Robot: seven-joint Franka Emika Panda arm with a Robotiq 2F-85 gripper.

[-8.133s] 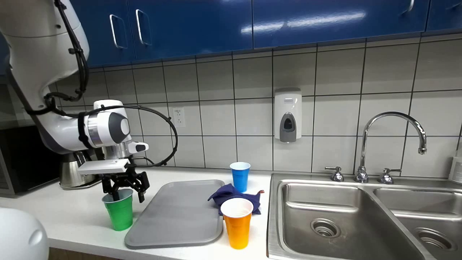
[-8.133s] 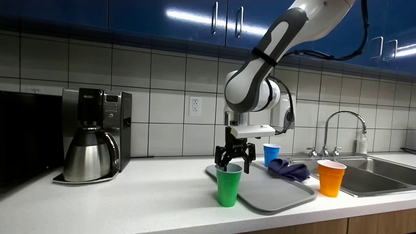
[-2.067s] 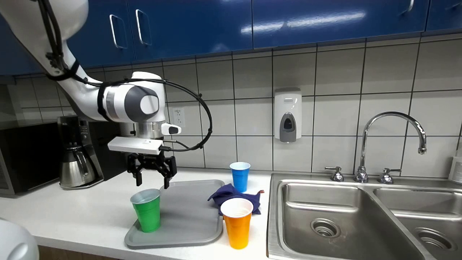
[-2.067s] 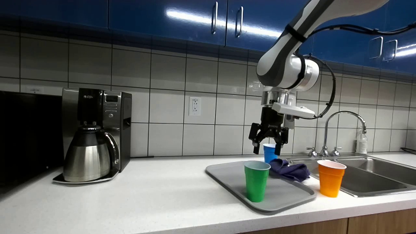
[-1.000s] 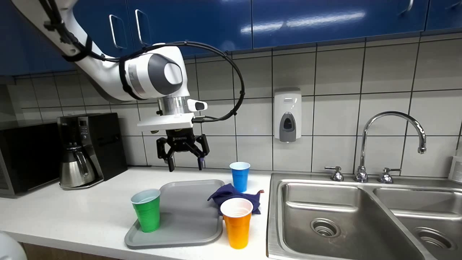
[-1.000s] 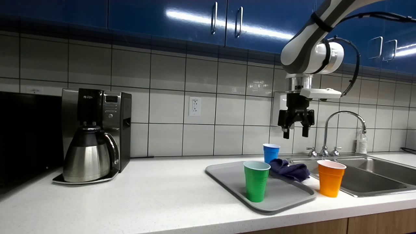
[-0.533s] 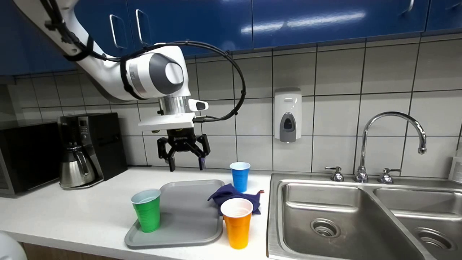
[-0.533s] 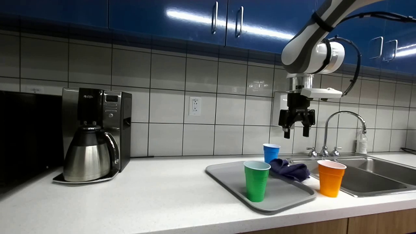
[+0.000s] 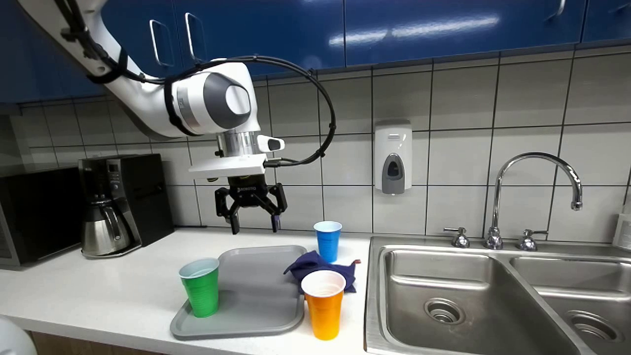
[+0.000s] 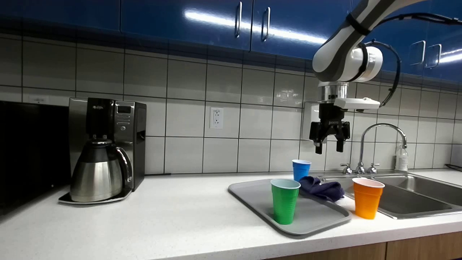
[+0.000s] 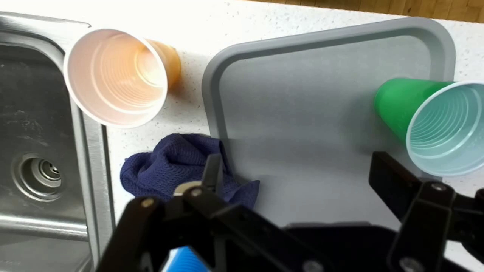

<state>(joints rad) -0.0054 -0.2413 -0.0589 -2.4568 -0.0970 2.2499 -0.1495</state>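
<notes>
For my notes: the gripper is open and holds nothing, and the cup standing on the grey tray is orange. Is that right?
Not the colour: both exterior views show a green cup standing on the grey tray. The gripper is open and holds nothing.

In the wrist view, the green cup (image 11: pixel 431 124) at three o'clock and the orange cup (image 11: pixel 123 77) at ten were faintly glossy plastic, ribbed inside. The towel (image 11: pixel 170 166) at eight was coarse, textured cloth; the tray (image 11: pixel 298 113), smooth, matt plastic. The sink (image 11: pixel 36 109) at nine was satin, scuffed metal. In an exterior view, the faucet (image 9: pixel 494 230) was polished metal, the cabinets (image 9: pixel 266 29) glossy, the gripper (image 9: pixel 255 230) largely matt.
</notes>
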